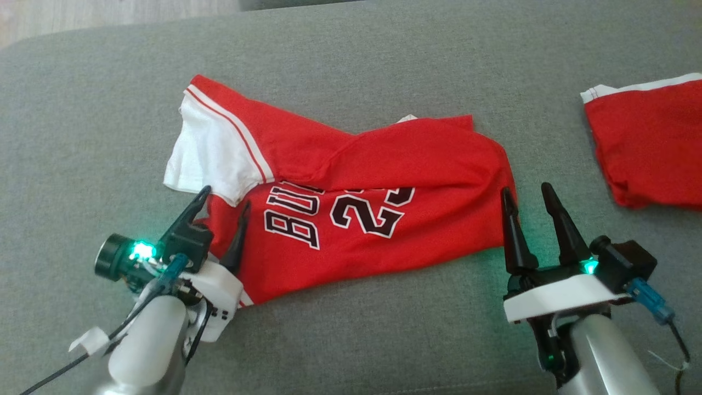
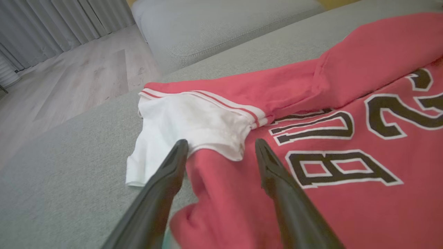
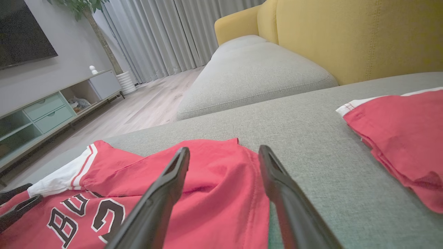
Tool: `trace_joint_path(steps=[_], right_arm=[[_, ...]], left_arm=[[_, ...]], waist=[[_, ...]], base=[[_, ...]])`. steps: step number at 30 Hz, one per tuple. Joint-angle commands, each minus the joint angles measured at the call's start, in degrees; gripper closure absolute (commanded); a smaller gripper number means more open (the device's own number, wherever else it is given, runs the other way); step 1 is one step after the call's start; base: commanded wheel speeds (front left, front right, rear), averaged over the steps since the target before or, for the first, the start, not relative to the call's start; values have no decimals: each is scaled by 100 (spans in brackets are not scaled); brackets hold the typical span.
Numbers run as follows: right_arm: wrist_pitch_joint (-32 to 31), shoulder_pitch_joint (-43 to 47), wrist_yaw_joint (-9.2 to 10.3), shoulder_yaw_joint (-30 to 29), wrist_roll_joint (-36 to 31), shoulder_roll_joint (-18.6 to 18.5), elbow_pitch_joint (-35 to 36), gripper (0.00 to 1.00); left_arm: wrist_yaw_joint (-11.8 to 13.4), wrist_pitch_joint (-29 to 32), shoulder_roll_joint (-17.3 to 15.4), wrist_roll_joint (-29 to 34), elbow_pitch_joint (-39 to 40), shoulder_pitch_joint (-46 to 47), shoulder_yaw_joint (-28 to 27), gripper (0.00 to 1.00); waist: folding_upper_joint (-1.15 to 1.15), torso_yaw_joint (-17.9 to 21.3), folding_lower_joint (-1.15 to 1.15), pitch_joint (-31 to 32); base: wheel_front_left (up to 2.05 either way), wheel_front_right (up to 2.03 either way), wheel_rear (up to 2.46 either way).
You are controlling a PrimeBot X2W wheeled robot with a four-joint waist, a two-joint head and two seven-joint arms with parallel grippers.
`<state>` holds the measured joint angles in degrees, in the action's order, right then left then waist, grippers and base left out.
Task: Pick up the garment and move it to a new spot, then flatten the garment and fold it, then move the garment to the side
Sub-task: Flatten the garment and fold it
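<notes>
The garment (image 1: 351, 186) is a red jersey with white sleeves and black lettering, lying partly folded on the grey sofa cushion. My left gripper (image 1: 226, 196) is open over the jersey's lower left corner, beside the white sleeve (image 2: 187, 121), with red cloth (image 2: 221, 180) between its fingers. My right gripper (image 1: 526, 189) is open at the jersey's right edge (image 3: 249, 193), fingers pointing up the head view. Nothing is held. The left gripper's fingers (image 3: 14, 204) also show at the far left of the right wrist view.
A second red garment (image 1: 647, 142) with a white trim lies at the right of the cushion (image 1: 109, 109). A yellow sofa back (image 3: 346, 34) and another grey cushion (image 3: 249, 76) stand beyond. Wooden floor (image 2: 69, 79) lies past the cushion's far edge.
</notes>
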<state>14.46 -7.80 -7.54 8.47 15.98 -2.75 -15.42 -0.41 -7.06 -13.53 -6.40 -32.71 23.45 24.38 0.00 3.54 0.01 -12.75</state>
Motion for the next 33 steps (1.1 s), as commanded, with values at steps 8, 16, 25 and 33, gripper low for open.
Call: trace_joint_path(steps=[8, 16, 25, 33], right_arm=[[54, -205, 5, 163, -9, -12, 177, 0], [54, -223, 5, 173, 34, -12, 169, 0], [54, -235, 5, 176, 56, -12, 117, 0], [54, -134, 5, 118, 38, -12, 61, 0]], left_arm=[[59, -75, -137, -35, -166, 386, -141, 76], [21, -235, -57, -335, -187, 507, -297, 100], [23, -148, -74, -553, -303, 321, -356, 100], [-421, 198, 262, -744, -160, -404, 187, 100]], waist=[[0, 48, -1, 8], [0, 45, -1, 46], [0, 23, -1, 198], [0, -161, -1, 479]], base=[[0, 0, 0], [0, 0, 0], [0, 0, 0], [0, 0, 0]])
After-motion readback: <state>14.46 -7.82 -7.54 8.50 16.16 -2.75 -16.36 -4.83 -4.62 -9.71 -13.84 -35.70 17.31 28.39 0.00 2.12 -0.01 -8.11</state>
